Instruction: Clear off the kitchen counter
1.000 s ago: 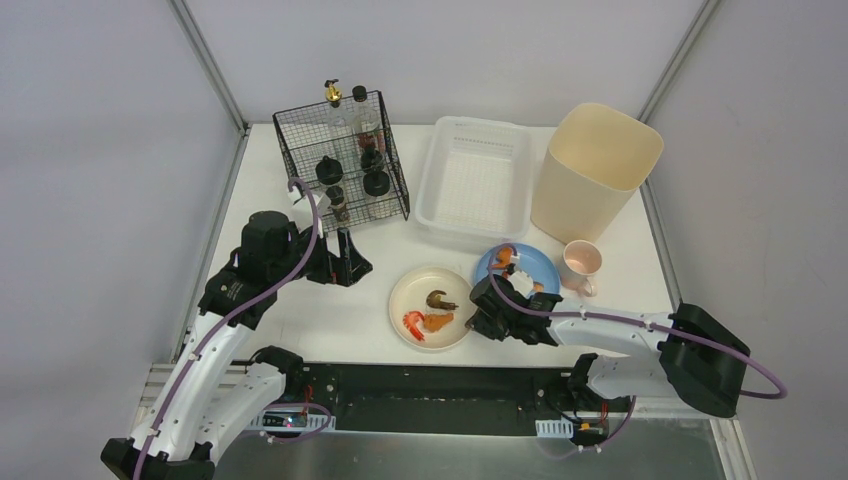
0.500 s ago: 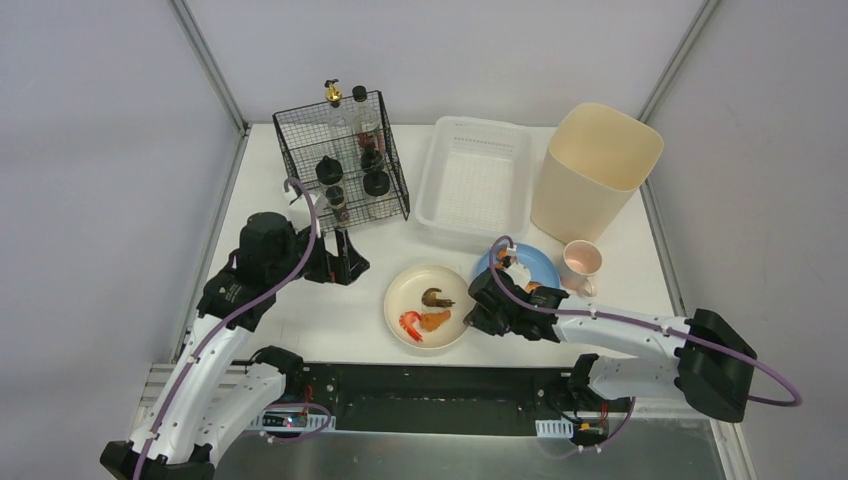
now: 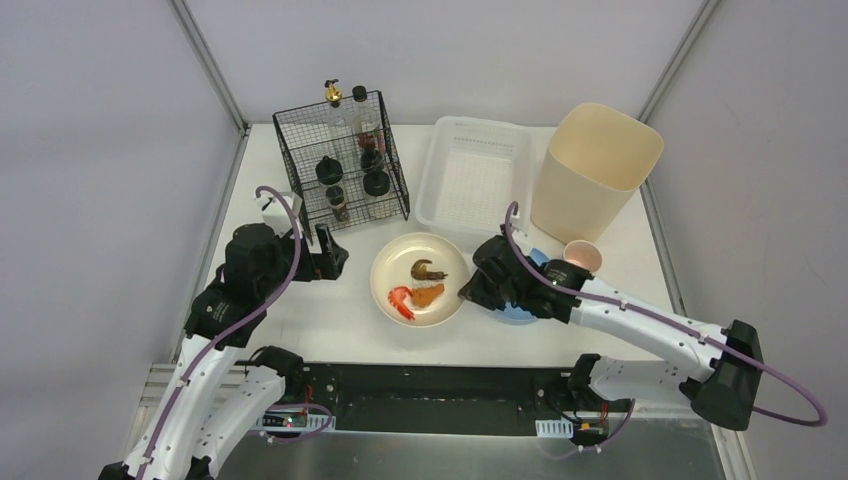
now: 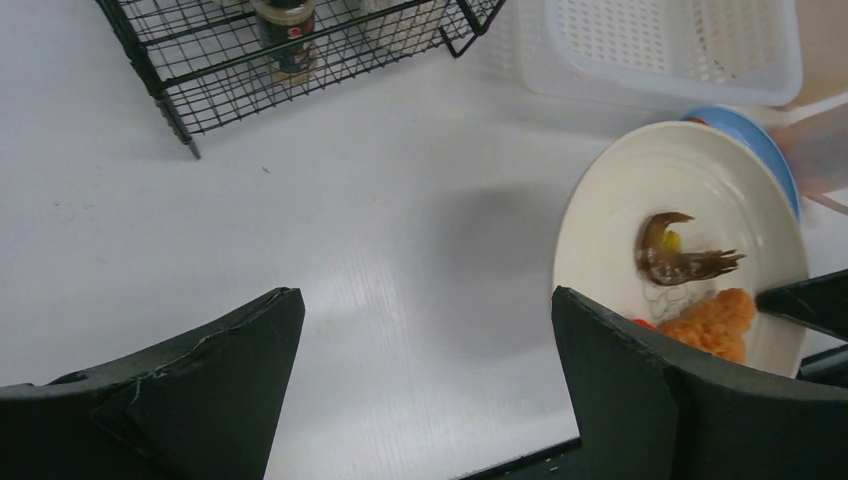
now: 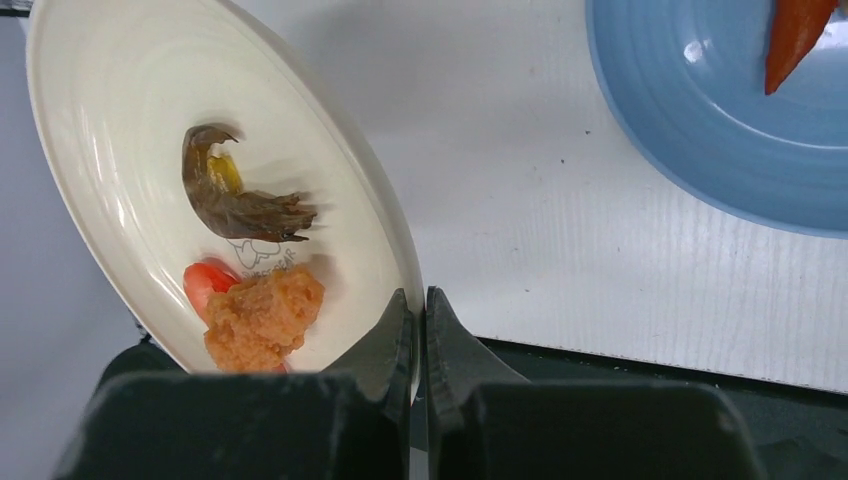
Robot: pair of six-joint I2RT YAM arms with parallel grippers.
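Left gripper (image 4: 425,297): jaws spread wide, empty, above the kitchen counter (image 3: 300,315) near the wire rack (image 3: 345,165). The counter lies beneath all items. Right gripper (image 5: 420,305): clenched on the rim of the cream plate (image 5: 100,120), left of the blue plate (image 5: 720,130).

The right pincer (image 5: 418,320) grips the right rim of the cream plate (image 5: 120,120), which bears three food scraps (image 5: 245,212). To the right of that plate, a blue plate (image 5: 700,130) rests on the worktop (image 5: 520,210).

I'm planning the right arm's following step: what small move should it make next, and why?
Probably carry the cream plate toward the beige bin and tip it there: the right end effector is shut on the plate's rim, and food scraps lie on it.
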